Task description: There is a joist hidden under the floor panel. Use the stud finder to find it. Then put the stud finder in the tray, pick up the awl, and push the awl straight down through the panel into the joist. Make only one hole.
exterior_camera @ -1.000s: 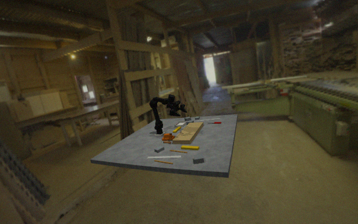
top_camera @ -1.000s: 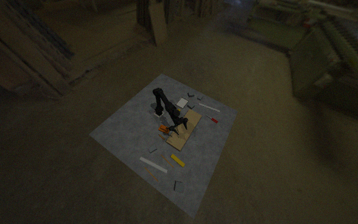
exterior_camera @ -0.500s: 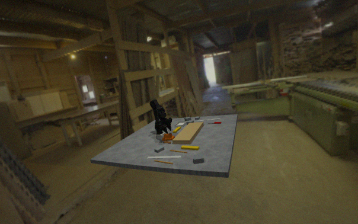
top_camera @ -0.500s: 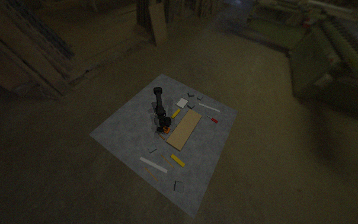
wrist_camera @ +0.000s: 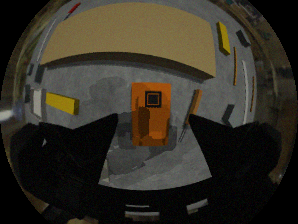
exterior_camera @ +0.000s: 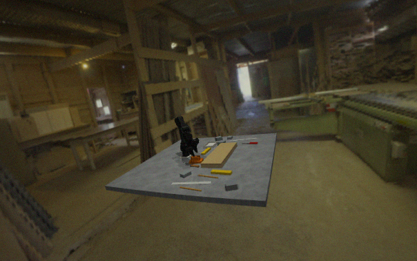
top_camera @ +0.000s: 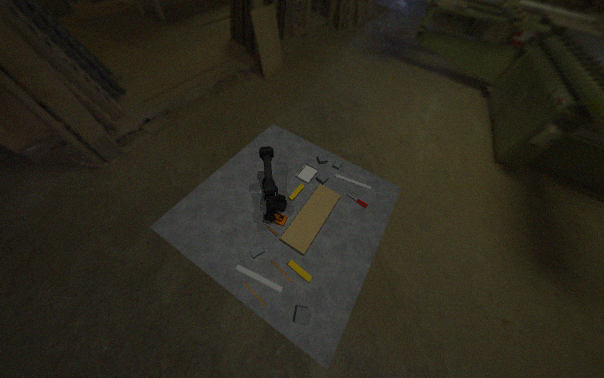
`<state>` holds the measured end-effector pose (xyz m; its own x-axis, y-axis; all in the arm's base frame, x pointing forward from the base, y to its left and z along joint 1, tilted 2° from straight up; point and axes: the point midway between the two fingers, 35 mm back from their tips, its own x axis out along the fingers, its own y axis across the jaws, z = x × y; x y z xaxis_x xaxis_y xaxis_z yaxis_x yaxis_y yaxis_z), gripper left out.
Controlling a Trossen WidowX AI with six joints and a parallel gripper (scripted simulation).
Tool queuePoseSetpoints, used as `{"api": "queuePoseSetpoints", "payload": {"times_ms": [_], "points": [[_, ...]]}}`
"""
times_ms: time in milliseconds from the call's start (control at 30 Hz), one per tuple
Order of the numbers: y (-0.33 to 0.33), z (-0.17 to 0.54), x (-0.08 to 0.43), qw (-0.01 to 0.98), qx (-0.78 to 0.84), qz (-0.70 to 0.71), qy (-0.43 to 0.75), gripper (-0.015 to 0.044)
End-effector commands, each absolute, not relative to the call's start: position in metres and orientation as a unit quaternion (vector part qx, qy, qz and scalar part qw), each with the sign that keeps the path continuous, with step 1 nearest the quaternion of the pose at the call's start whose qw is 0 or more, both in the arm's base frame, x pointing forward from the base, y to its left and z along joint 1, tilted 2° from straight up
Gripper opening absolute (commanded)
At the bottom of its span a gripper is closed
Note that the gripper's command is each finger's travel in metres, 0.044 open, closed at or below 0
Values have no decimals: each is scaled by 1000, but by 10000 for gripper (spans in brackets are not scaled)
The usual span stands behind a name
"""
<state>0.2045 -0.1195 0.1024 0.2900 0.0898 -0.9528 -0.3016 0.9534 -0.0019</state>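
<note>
The orange stud finder point(top_camera: 282, 220) point(exterior_camera: 196, 160) point(wrist_camera: 159, 119) lies on the grey mat beside the tan floor panel point(top_camera: 311, 219) point(exterior_camera: 221, 155) point(wrist_camera: 135, 30). My gripper point(wrist_camera: 154, 117) is open and empty, pointing down over the stud finder, one finger to each side of it in the wrist view. How high the fingertips are is hard to tell. A thin tool with an orange handle point(top_camera: 273, 231) point(exterior_camera: 195, 166) point(wrist_camera: 195, 103), seemingly the awl, lies near the right finger. The white tray point(top_camera: 307, 173) point(exterior_camera: 210, 144) point(wrist_camera: 37, 102) is empty. The joist is hidden.
A yellow block point(top_camera: 296, 192) point(exterior_camera: 206, 150) point(wrist_camera: 62, 103) lies between stud finder and tray. Another yellow block point(top_camera: 300, 271) point(exterior_camera: 221, 172) point(wrist_camera: 223, 38) lies off the panel's near end. A red-handled tool point(top_camera: 362, 203) point(exterior_camera: 253, 143) lies past the panel. Grey brackets, white strips and thin orange sticks lie around.
</note>
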Motion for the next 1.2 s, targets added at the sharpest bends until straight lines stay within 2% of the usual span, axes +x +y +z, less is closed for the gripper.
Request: {"api": "queuePoseSetpoints", "payload": {"times_ms": [0,1000,1133,1167], "points": [[-119,99,205,799,-90,123,582,440],[-118,53,206,799,-90,123,582,440],[-118,53,206,799,-90,123,582,335],[-118,53,206,799,-90,123,582,328]]}}
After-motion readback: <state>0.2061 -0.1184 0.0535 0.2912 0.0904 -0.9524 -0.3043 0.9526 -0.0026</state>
